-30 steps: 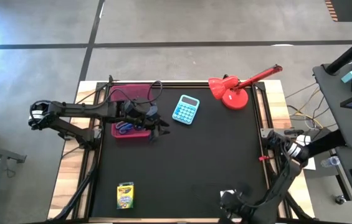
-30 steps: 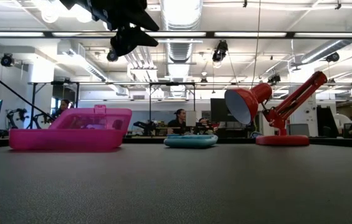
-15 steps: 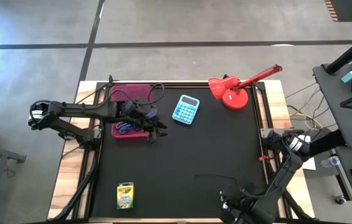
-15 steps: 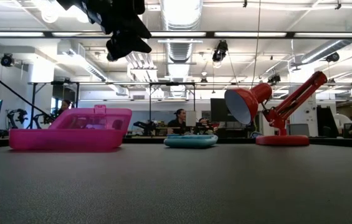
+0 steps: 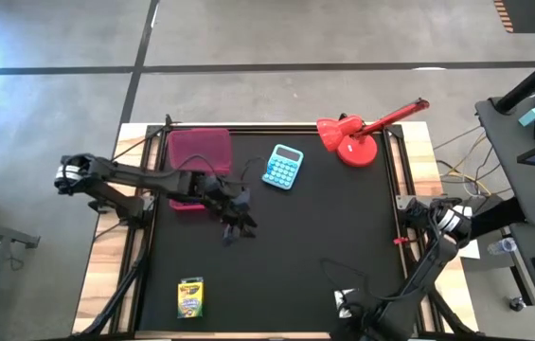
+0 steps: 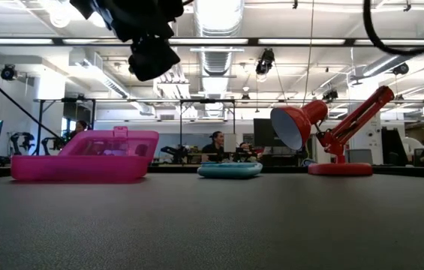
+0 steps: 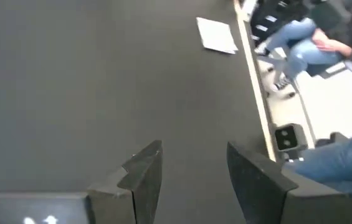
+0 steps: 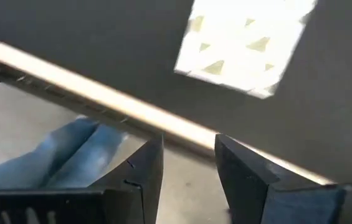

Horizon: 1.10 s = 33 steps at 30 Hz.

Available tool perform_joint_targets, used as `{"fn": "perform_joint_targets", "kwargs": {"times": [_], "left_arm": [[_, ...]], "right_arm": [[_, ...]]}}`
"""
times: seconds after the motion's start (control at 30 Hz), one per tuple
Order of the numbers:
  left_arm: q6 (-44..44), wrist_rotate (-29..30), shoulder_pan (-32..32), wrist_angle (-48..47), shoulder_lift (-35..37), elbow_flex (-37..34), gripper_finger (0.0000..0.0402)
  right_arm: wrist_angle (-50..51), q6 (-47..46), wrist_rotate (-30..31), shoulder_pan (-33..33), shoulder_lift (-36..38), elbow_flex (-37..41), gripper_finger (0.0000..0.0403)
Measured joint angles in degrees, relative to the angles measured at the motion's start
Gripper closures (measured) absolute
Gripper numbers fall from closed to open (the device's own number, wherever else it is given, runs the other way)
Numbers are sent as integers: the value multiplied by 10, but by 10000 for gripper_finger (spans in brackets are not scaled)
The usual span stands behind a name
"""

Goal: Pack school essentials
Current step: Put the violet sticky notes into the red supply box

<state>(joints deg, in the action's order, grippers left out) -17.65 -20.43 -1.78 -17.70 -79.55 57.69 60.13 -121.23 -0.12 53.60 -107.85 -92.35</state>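
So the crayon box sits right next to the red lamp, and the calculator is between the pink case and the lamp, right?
Not quite. The crayon box lies far from the red lamp, near the opposite corner of the table, as the high view shows. The rest holds: the calculator does sit between the pink case and the lamp.

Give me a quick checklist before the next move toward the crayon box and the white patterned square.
1. Left gripper empty, fingers apart: ok.
2. Left gripper out of the pink case, over bare mat: ok.
3. Right gripper empty, fingers apart: ok.
4. White patterned square flat on the mat near the table's front edge, not gripped: ok.
5. Crayon box lying free at the front left: ok.
6. Pink case's contents: cannot tell.
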Motion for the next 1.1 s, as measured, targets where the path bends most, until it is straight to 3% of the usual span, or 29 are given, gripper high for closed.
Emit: {"fn": "perform_joint_targets", "kwargs": {"times": [0.1,0.23,0.43,0.9,1.1], "left_arm": [[0,-1,-19,14,-14,0,240],[0,-1,-40,28,-26,0,240],[-1,-1,-65,46,-24,0,240],[-31,1,-80,89,-19,0,240],[-31,1,-89,101,-19,1,240]], "right_arm": [[-30,-19,-6,0,0,14,266],[8,-22,-62,0,0,23,266],[-6,28,-121,0,0,67,266],[-97,78,-118,-1,2,171,267],[-118,96,-85,-13,3,179,281]]}}
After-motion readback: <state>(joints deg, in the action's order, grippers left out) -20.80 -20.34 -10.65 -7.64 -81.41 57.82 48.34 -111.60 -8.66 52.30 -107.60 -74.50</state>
